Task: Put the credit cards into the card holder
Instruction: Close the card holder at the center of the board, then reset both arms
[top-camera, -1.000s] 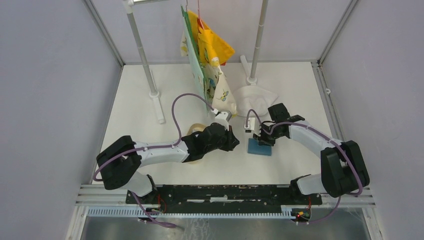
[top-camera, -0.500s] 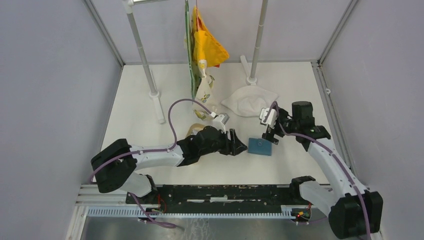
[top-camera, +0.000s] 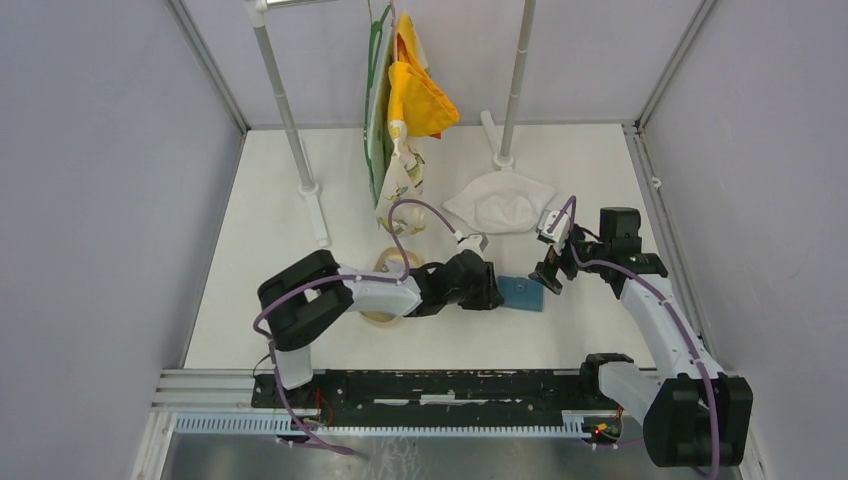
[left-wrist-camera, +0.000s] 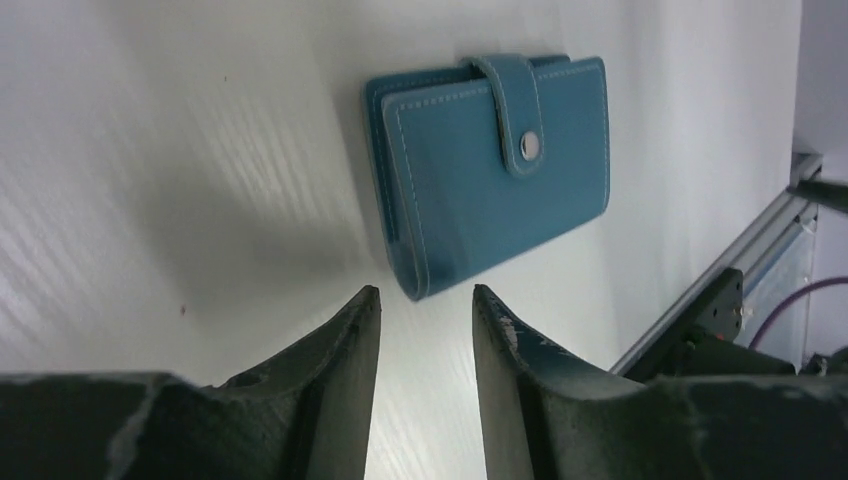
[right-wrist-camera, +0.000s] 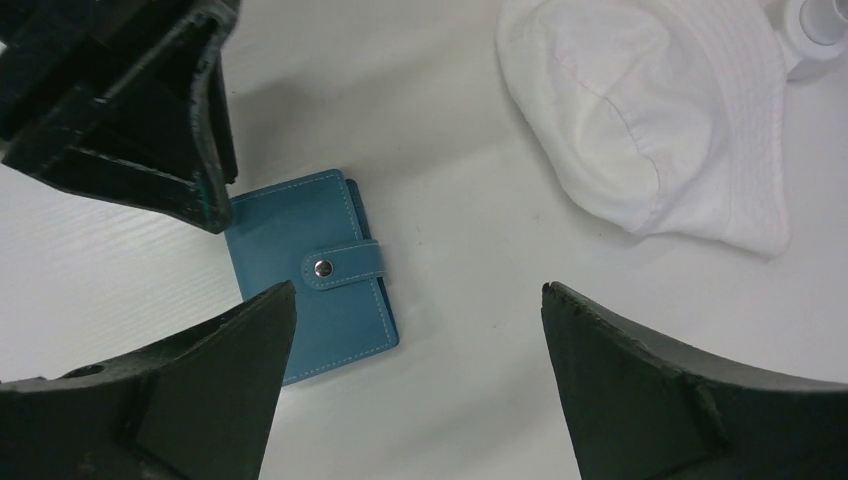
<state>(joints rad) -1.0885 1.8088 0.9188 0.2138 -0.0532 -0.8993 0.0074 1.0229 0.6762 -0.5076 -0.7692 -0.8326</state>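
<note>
The blue card holder (top-camera: 522, 293) lies flat on the white table, closed, its strap fastened by the snap button (left-wrist-camera: 530, 146). My left gripper (top-camera: 490, 290) sits just left of it. The jaws stand apart with nothing between them, and their tips (left-wrist-camera: 425, 295) almost meet the holder's near corner (left-wrist-camera: 495, 160). My right gripper (top-camera: 552, 272) hovers over the holder's right side, open wide and empty (right-wrist-camera: 418, 290), with the holder (right-wrist-camera: 310, 270) below its left finger. The credit cards are out of view.
A tan oval tray (top-camera: 385, 265) lies partly under the left arm. A white hat (top-camera: 500, 205) rests behind the holder, also in the right wrist view (right-wrist-camera: 650, 120). Cloths (top-camera: 400, 110) hang from a rack whose two poles (top-camera: 290, 110) stand at the back.
The right gripper let go of the card holder, opened wide and drew back to the right. The left arm reached right up to the holder, its jaws opened. The hanging cloths swung.
</note>
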